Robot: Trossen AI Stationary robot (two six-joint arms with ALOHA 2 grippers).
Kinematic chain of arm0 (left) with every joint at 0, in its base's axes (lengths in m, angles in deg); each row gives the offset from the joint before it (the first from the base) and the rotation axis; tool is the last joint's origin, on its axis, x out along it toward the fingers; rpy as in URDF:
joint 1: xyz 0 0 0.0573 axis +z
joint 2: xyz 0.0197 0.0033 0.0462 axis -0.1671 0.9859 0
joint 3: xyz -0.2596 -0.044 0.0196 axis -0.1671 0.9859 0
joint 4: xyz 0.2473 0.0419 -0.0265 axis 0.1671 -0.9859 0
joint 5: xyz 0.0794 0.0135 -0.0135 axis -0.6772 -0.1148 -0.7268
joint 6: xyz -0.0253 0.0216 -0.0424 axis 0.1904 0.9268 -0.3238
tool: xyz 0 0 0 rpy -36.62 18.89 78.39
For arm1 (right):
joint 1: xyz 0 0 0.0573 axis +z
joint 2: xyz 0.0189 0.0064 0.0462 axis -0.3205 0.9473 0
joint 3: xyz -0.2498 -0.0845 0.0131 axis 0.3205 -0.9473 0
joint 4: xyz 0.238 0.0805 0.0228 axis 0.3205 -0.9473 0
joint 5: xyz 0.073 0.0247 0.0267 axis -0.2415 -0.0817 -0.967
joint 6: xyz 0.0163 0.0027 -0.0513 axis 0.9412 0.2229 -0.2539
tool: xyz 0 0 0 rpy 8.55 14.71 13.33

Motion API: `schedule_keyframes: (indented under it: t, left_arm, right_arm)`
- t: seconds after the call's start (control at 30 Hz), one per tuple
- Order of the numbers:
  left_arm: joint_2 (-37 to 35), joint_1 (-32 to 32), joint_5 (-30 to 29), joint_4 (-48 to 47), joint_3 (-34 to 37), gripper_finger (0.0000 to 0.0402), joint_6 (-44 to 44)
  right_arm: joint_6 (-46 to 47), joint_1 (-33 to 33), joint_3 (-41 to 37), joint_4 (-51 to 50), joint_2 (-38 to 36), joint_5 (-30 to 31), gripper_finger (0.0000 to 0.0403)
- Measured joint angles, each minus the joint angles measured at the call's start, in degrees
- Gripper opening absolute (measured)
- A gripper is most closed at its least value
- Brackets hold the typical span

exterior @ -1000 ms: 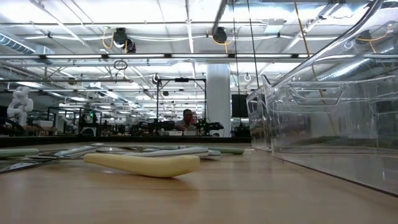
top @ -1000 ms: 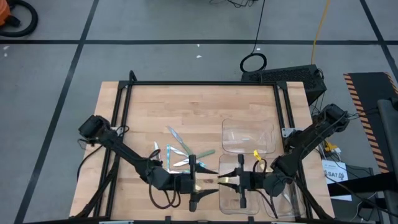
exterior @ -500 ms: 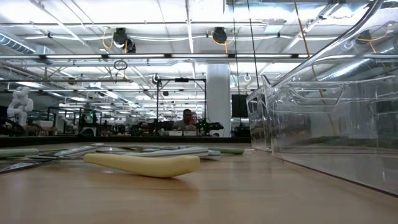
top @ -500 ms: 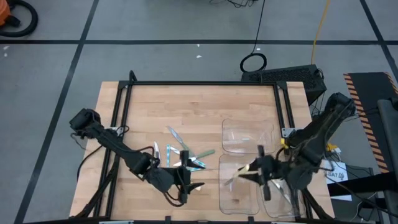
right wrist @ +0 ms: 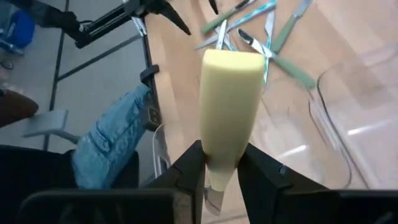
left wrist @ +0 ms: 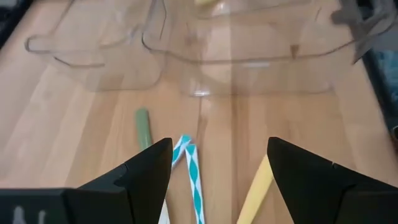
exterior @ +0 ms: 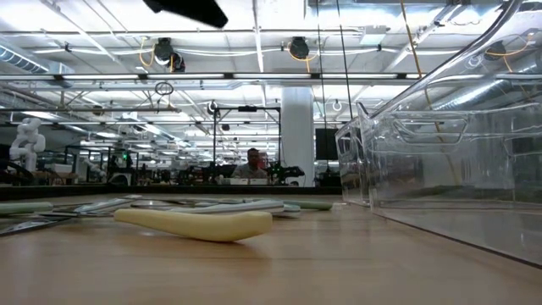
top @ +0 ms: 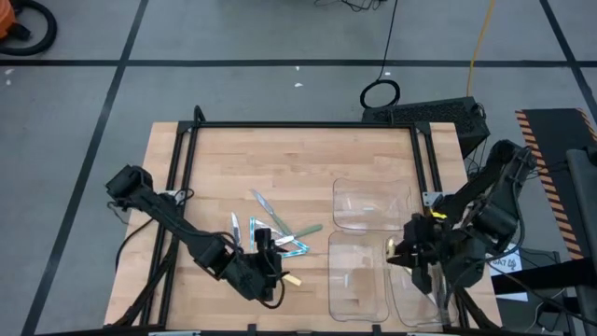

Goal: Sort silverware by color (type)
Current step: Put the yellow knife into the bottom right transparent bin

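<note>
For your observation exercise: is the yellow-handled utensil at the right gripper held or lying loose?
Held: the right gripper's fingers pinch the yellow-handled utensil near its metal end.

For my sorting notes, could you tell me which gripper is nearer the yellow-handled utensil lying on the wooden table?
Left. The left gripper hovers right beside that utensil; the right gripper is over the clear trays.

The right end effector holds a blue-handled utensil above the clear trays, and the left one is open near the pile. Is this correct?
Not quite: the utensil in the right end effector has a yellow handle, as the right wrist view shows. It is above the clear trays, and the left end effector is open near the pile.
</note>
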Motion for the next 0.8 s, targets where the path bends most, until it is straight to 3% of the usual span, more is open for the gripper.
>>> schedule_keyframes:
  t: [0.3,0.53,0.8]
  left_arm:
    - [4.99,-0.13,0.42,-1.13,0.0,0.0271,-0.69]
    - [5.78,-0.33,0.91,-1.12,0.02,0.0271,-1.92]
    - [5.84,-0.44,0.94,-0.99,0.02,0.0271,-2.07]
  right_arm:
    - [20.54,2.53,-1.92,-19.48,1.94,-8.12,0.0071]
    - [29.14,5.04,-6.29,-20.44,4.04,-9.37,0.0073]
    - [33.29,5.28,-13.99,-16.69,6.89,-19.14,0.0074]
